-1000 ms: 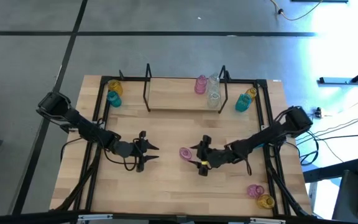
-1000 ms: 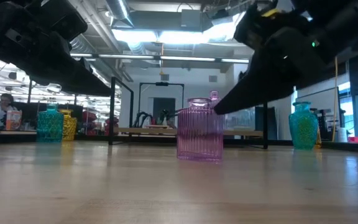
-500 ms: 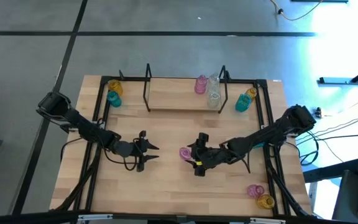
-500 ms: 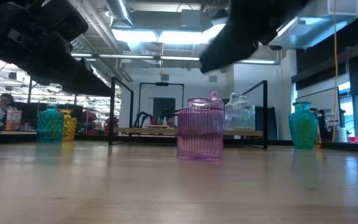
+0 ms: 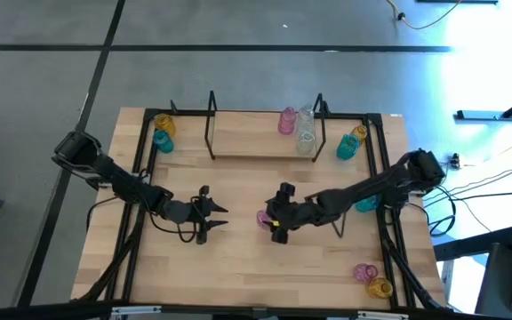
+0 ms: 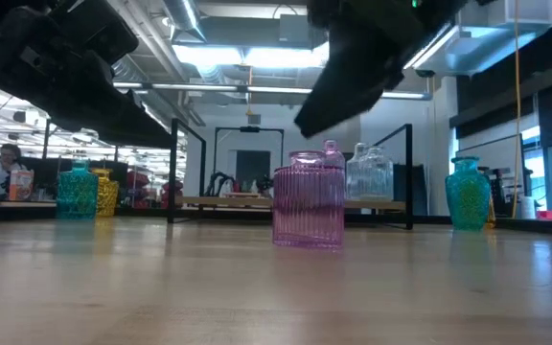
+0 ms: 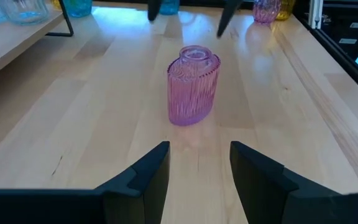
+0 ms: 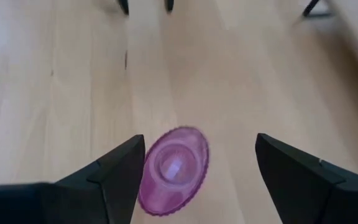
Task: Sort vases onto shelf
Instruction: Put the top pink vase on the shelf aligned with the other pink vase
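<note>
Teal and yellow vases (image 5: 162,133) wait by the shelf's (image 5: 256,133) left end, unsorted. The left gripper (image 5: 210,216) idles mid-table, jaws apart, facing the ribbed pink vase (image 5: 264,218). That vase stands upright at table centre; the right gripper (image 5: 276,213) hovers over it, fingers spread wide to straddle it, likely for pickup.

Right end effector (image 5: 271,216) fingers spread, pointing down, left end effector (image 5: 210,216) open, idle
</note>
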Tool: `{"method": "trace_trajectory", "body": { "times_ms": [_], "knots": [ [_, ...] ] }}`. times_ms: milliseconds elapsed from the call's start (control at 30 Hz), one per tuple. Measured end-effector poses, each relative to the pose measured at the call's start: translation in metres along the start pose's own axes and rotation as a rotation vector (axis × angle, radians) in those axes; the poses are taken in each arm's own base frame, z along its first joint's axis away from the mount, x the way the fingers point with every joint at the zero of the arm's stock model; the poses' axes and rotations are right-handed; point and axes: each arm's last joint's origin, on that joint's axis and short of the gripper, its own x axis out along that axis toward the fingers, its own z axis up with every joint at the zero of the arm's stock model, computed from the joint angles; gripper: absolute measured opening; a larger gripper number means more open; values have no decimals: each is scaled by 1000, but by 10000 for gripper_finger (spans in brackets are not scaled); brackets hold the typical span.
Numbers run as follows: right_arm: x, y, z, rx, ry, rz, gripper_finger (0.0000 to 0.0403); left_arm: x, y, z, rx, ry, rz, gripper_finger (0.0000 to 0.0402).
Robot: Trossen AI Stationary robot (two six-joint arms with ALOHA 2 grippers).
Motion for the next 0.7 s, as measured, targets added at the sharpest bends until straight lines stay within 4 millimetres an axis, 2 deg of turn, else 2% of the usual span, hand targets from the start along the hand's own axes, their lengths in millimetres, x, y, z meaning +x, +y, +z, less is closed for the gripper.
{"method": "trace_trajectory", "body": {
  "times_ms": [200, 433, 700],
  "knots": [
    [15, 5, -8, -18, 51, 46, 287, 0, 0, 0, -1, 0, 0, 162],
    [16, 4, -10, -21, 52, 31, 284, 0, 0, 0, -5, -3, 3, 162],
    [27, 5, -15, -42, 69, 21, 222, 0, 0, 0, -4, -3, 7, 162]
  ]
}}
